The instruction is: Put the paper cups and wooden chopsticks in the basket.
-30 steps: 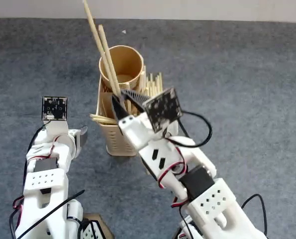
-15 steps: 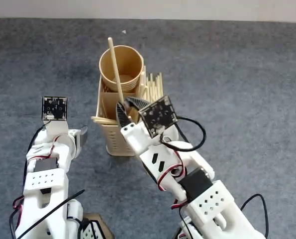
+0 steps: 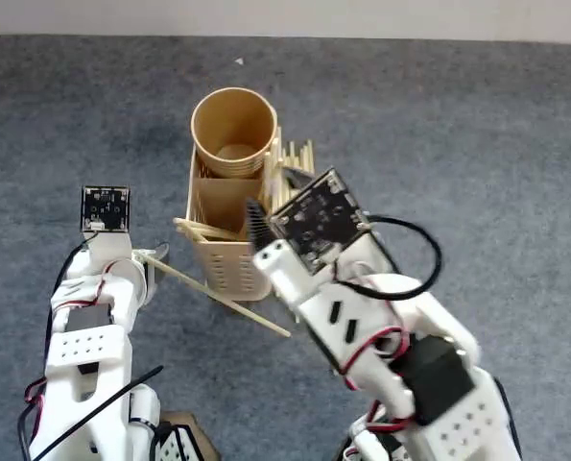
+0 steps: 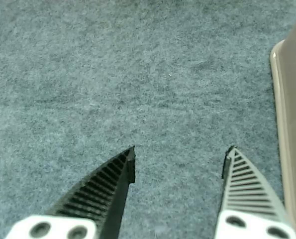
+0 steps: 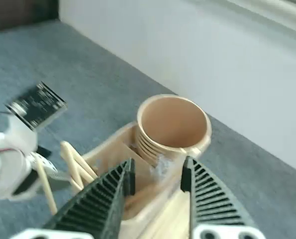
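A tan slotted basket (image 3: pixel 229 261) stands upright on the grey carpet, with a stack of paper cups (image 3: pixel 233 128) in its far compartment. Several wooden chopsticks (image 3: pixel 292 165) lie on the carpet along its right side, and a couple (image 3: pixel 200 230) poke out over its left wall. One loose chopstick (image 3: pixel 214 296) lies slanted on the carpet in front of the basket, one end by the left arm. My right gripper (image 5: pixel 158 166) hangs open and empty above the basket, just short of the cups (image 5: pixel 173 121). My left gripper (image 4: pixel 180 153) is open over bare carpet beside the basket wall (image 4: pixel 288 124).
The left arm (image 3: pixel 91 317) rests low to the left of the basket. The right arm (image 3: pixel 381 336) rises in front of the basket and covers its near right corner. A pale wall (image 5: pixel 197 55) runs behind the carpet. Open carpet lies far left and right.
The right gripper held chopsticks over the basket, then opened and lifted back. One chopstick has dropped outside and now lies on the carpet in front. The left arm has not moved.
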You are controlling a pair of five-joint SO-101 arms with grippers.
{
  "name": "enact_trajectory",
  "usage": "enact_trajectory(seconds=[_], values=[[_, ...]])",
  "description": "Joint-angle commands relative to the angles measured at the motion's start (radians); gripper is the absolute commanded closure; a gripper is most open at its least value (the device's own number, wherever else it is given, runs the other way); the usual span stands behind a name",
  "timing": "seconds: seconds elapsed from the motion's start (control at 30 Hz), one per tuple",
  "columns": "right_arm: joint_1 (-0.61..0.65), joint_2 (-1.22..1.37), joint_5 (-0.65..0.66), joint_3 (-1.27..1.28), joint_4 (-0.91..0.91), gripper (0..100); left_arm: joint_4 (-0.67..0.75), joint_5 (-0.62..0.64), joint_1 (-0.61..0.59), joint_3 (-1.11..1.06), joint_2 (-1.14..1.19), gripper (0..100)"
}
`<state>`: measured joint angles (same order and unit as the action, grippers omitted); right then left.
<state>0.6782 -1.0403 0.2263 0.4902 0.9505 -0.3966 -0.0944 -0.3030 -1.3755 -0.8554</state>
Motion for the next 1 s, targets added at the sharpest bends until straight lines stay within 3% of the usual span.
enact_trajectory(seconds=[0.0,0.2,0.43,0.53,0.8,0.97], values=[[-0.087,-0.019,0.014,-0.005,0.097,84.0,0.015,-0.006,0.016,0.004,-0.015,70],[-0.156,-0.013,0.020,0.249,0.124,84.1,0.015,-0.006,0.016,0.005,-0.015,70],[-0.160,-0.012,0.018,0.648,-0.234,84.1,0.015,-0.006,0.010,0.007,-0.015,70],[-0.163,0.024,0.018,0.742,-0.308,84.1,0.015,-0.005,0.010,0.007,-0.015,70],[-0.306,0.406,0.015,0.628,-0.433,84.2,0.015,-0.005,0.010,0.007,-0.015,70],[-0.318,0.676,0.017,0.458,-0.475,84.2,0.015,-0.005,0.010,0.007,-0.015,70]])
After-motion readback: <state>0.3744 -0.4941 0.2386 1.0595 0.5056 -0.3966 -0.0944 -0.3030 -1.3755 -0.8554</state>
